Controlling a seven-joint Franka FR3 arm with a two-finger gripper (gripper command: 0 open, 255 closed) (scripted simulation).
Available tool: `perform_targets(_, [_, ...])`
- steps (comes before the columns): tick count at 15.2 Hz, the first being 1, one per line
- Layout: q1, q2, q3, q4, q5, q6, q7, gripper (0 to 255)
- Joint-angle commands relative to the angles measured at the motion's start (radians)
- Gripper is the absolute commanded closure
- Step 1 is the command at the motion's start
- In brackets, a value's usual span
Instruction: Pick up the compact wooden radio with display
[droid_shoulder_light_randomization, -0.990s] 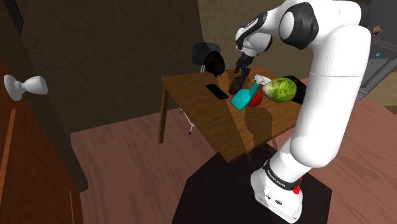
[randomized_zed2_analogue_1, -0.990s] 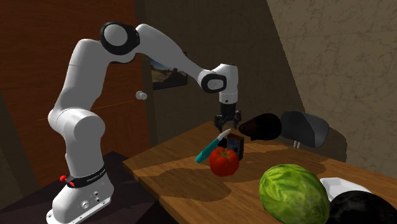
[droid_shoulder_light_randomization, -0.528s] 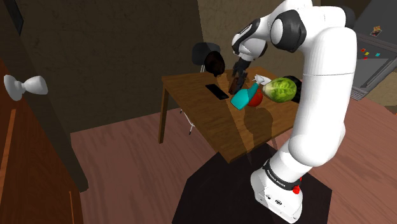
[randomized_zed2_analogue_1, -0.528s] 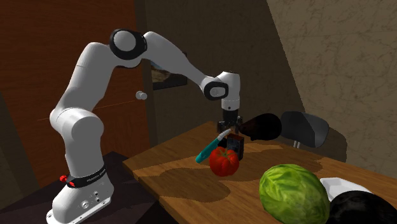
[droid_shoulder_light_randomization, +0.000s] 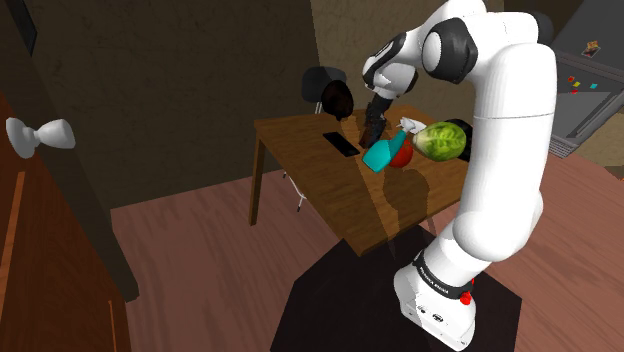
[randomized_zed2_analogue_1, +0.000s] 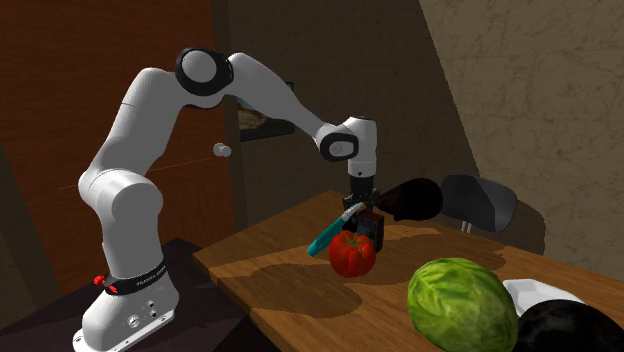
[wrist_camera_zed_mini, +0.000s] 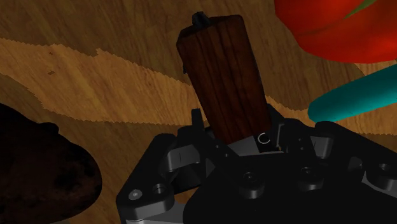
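The radio (wrist_camera_zed_mini: 222, 76) is a narrow block. In the wrist view its long axis runs straight out from the gripper (randomized_zed2_analogue_1: 362, 209), slanting a little toward the side where a dark lumpy thing (wrist_camera_zed_mini: 38, 165) lies and away from the tomato (wrist_camera_zed_mini: 337, 25). Its near end is tucked into the black hand, and its far end, which carries a small black nub, points off across the bare table (randomized_zed2_analogue_1: 270, 272). Its upper face is dark reddish-brown wood with the grain running lengthwise and softened corners at the far end. A pale grey patch with a small white curved mark sits at the near end. In the second exterior view it reads as a small dark block on the table, just behind the tomato, with a teal bottle (wrist_camera_zed_mini: 356, 95) slanting beside it. The arm comes down onto it from above. Black parts of the hand lie close along both long sides, but whether the gripper is clamped on the radio or only straddles it cannot be told.
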Motion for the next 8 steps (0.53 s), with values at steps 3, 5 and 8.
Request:
perform_targets(3, [0.0,0.001,0.0,0.0,0.0,0.001,0.0,255])
perform_targets(5, [-0.001,0.001,0.0,-0.001,0.001,0.002,-0.001,255])
perform_targets(8, [0.009,-0.022,-0.014,0.007,-0.019,-0.026,0.012,255])
